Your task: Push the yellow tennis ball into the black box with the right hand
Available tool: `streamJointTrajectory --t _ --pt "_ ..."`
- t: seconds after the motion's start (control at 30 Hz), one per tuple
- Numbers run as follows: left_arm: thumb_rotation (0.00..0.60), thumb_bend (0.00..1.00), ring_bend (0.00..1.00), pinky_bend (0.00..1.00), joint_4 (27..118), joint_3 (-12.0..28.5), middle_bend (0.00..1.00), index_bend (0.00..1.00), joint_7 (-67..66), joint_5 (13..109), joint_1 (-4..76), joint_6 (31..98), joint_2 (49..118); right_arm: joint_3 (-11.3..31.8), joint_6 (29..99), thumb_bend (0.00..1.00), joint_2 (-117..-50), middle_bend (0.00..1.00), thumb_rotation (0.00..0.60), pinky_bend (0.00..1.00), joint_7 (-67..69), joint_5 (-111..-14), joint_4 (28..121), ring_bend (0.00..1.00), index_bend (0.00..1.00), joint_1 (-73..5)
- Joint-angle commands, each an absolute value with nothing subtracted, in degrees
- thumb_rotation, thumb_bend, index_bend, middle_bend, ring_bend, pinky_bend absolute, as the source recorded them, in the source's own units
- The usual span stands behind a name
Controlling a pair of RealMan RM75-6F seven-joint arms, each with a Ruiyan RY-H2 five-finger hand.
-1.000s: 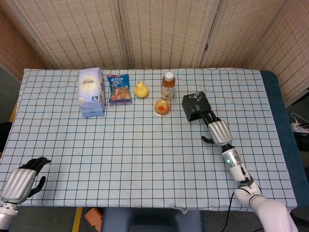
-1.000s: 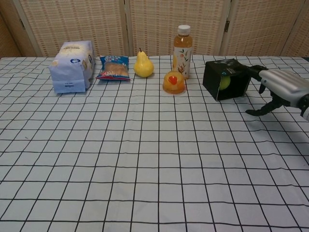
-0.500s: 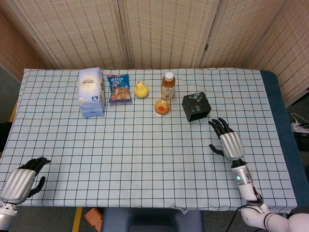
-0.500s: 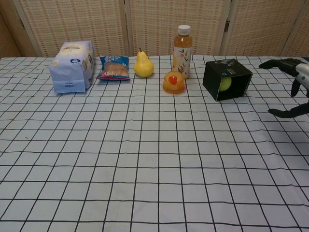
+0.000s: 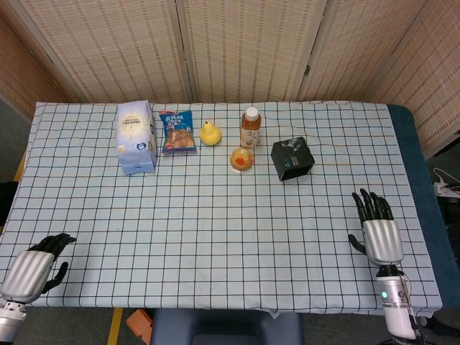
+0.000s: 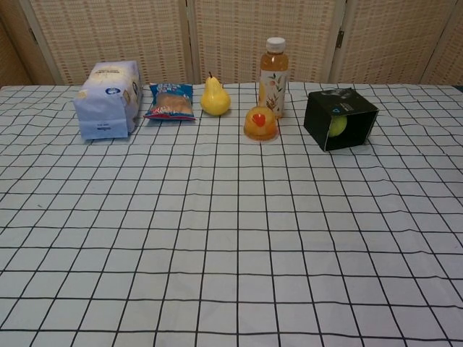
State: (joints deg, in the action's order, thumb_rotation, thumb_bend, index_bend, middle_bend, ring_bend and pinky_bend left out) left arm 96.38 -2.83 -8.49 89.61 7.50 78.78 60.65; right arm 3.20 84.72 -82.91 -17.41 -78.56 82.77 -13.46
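Observation:
The black box (image 5: 292, 158) (image 6: 340, 118) lies on its side on the checked tablecloth, right of centre. Inside its open front sits the yellow tennis ball (image 6: 337, 125); the head view does not show the ball. My right hand (image 5: 376, 229) hovers near the table's front right, well away from the box, its fingers spread and empty. My left hand (image 5: 32, 267) hangs at the front left corner with its fingers curled in and nothing in them. Neither hand appears in the chest view.
Along the back stand a pale blue bag (image 5: 136, 136), a blue snack packet (image 5: 177, 131), a yellow pear (image 5: 209, 133), a tea bottle (image 5: 250, 126) and an orange jelly cup (image 5: 241, 159). A folding screen (image 5: 237, 43) runs behind the table.
My right hand has drawn back from the box toward the front right edge, leaving the chest view. The ball stays inside the box. The left hand has not moved.

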Motion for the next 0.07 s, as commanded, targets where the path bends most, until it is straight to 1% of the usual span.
streamJointTrajectory --t 0.03,0.07 --pt "0.600 0.50 0.22 0.49 96.4 -2.9 0.21 0.24 -8.6 89.6 7.6 78.6 60.7 3.9 84.9 0.12 -83.5 0.00 0.600 0.09 -16.9 -78.8 82.3 0.00 0.00 -13.3" --pt "0.600 0.50 0.22 0.49 96.4 -2.9 0.21 0.24 -8.6 89.6 7.6 78.6 60.7 4.1 85.2 0.13 -83.7 0.00 0.600 0.09 -16.2 -79.2 82.0 0.00 0.00 -13.2"
